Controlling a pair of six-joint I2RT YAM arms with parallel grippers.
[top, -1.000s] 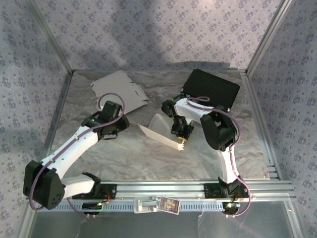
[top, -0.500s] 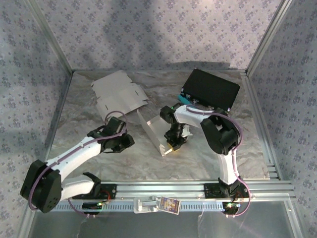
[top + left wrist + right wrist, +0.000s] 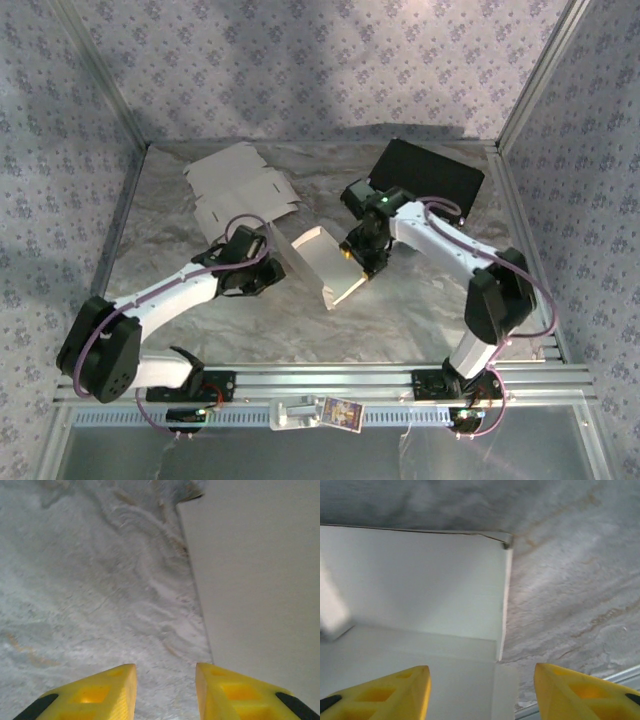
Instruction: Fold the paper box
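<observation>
Two-sided reach: left arm, right arm flank paper box.

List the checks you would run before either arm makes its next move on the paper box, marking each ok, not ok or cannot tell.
1. Left gripper empty: ok; fingers apart over bare table, beside a wall of the paper box.
2. Right gripper empty: ok; jaws wide above the box, nothing clamped.
3. Box fully folded: not ok; it is open-topped and only partly formed.
4. Flat sheet out of the way: ok; it lies apart at the back left.
5. Black case clear of the right gripper's path: cannot tell; it sits close behind.
</observation>
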